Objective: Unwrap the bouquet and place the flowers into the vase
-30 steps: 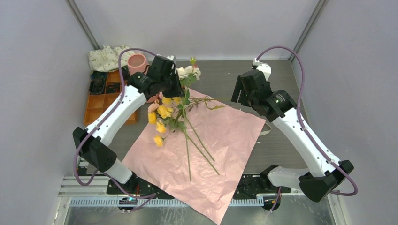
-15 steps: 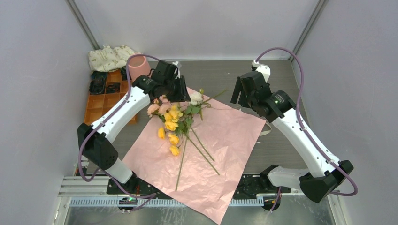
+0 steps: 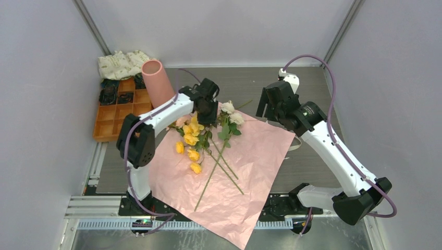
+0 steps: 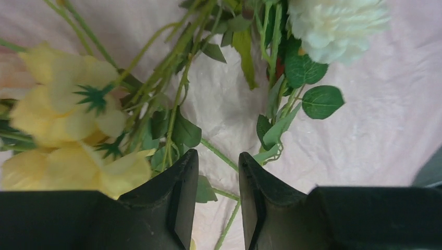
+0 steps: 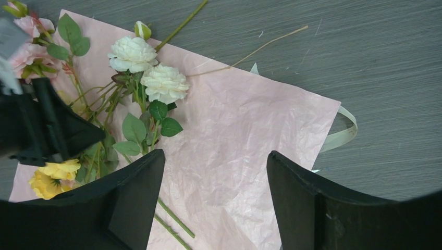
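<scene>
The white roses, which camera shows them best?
The right wrist view: both white roses show whole, up close. The top view shows them tiny; the left wrist view shows only one, cut off.

- You've got an orange compartment tray (image 3: 107,127) at the far left of the dark grey wood-grain table (image 3: 245,83).
- Small black items (image 3: 108,95) sit in its far compartments; too small for you to identify.
- A patterned cream cloth (image 3: 121,63) is bunched in the far left corner, just behind the tray.
- Plain grey walls (image 3: 41,78) surround the table, and a metal rail (image 3: 208,224) runs along the near edge.
</scene>
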